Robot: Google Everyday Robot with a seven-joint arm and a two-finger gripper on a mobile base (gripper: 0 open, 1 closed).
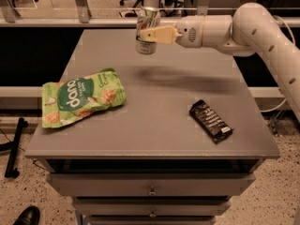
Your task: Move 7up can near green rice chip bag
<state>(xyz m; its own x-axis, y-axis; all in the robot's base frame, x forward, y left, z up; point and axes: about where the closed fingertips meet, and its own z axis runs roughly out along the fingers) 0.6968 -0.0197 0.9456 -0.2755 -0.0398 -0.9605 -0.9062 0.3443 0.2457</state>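
My gripper (149, 32) reaches in from the right on a white arm and is shut on the 7up can (147, 29), a small silver can with green markings. It holds the can upright in the air above the far middle of the grey table (154, 125). The green rice chip bag (82, 97), bright green with white "dang" lettering, lies flat on the table's left side, below and to the left of the can.
A flat black candy bar wrapper (211, 121) lies on the table's right front part. The table is a drawer cabinet with handles at the front (151, 191). A black shoe (26, 216) shows at the bottom left on the floor.
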